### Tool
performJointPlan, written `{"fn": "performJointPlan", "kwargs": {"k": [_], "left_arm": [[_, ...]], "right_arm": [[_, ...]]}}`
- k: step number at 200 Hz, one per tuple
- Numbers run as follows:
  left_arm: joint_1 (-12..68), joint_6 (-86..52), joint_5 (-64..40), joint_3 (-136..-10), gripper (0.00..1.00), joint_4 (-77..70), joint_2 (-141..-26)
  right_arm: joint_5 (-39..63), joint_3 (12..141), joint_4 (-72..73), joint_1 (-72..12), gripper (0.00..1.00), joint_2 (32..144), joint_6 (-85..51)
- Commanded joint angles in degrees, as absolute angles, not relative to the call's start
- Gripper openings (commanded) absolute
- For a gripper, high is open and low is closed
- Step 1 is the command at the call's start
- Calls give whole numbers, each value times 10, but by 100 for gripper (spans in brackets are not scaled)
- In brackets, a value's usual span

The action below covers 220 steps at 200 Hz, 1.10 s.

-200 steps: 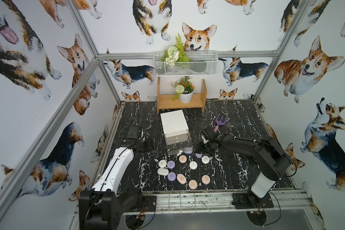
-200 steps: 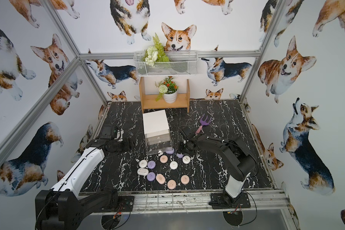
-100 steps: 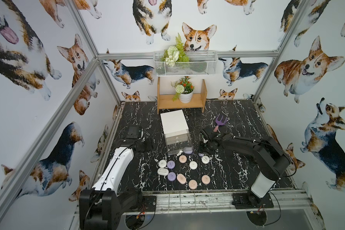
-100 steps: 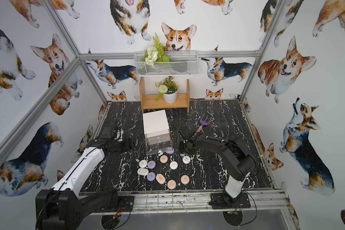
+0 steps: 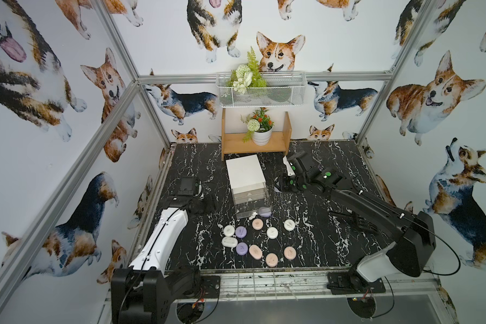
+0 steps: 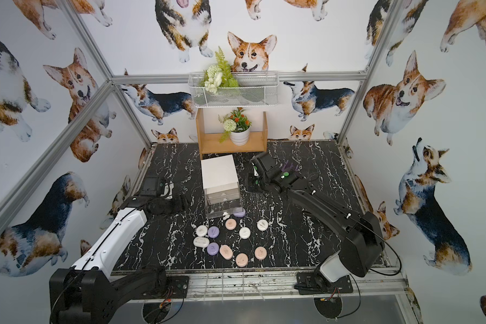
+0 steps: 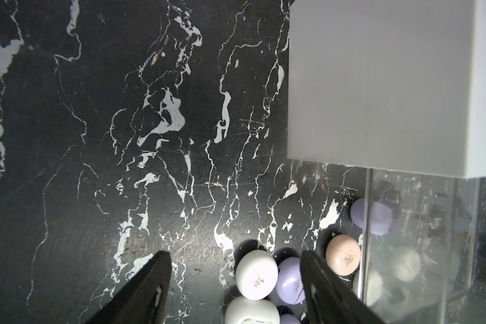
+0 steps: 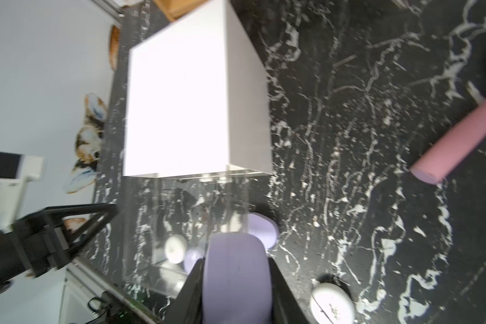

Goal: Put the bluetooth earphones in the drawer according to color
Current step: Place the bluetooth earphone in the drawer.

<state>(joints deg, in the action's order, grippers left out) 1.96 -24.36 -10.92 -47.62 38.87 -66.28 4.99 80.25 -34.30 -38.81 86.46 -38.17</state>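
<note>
Sitting at the front of the table (image 5: 306, 252), ten earphone cases (image 5: 255, 251) are lying in a loose bunch: 4 white, 4 pink, 2 purple, some touching. A bit further back the L gripper (image 7: 235, 254) is hanging over the bunch w/ its fingers spread wide & nothing btw them. Next, the clear tray (image 5: 251, 209) is sticking out from the bottom of the drawer (image 5: 246, 174), and a purple case (image 5: 265, 212) is sitting right at its front corner; can't tell if it's inside or just outside. Past that the R gripper (image 8: 236, 276) is squeezing a lilac case (image 8: 235, 249) tight, up above the table beside the drawer. Behind it a toy fork (image 6: 289, 168) is lying near the R arm. What could be going wrong from here, I think: the tray walls are see-through & thin, so the lilac case could be hitting the rim or the purple case & bouncing out; it's smooth & round, so it could be slipping from the fingers; the L fingers are hanging so near the bunch that a small dip could be knocking cases around. Looks: every case is looking like a small smooth pebble w/ a tiny dark mark on the lid; the drawer is looking like a plain white box w/ 3 flat trays stacked in front.
</note>
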Motion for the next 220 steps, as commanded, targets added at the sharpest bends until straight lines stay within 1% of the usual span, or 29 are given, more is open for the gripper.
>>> {"fn": "performJointPlan", "kwargs": {"k": [1, 25, 58, 104, 160, 188, 220], "left_arm": [[19, -247, -117, -473, 78, 378, -660], [19, -249, -121, -472, 78, 377, -658], [19, -248, -118, -473, 78, 381, -655], [18, -247, -119, -473, 78, 381, -656], [17, -246, -119, -469, 78, 379, -654], [15, -244, -119, -468, 78, 379, -655], [13, -244, -121, -468, 78, 380, -654]], "right_arm": [[81, 857, -390, -411, 24, 894, -359], [98, 900, -389, -443, 23, 937, -362], [117, 926, -374, -471, 23, 984, -375], [134, 944, -364, -490, 23, 1036, -385], [141, 953, -355, -493, 23, 1089, -392], [143, 964, -353, -493, 26, 1110, -394], [150, 978, -353, -493, 34, 1129, -395]]}}
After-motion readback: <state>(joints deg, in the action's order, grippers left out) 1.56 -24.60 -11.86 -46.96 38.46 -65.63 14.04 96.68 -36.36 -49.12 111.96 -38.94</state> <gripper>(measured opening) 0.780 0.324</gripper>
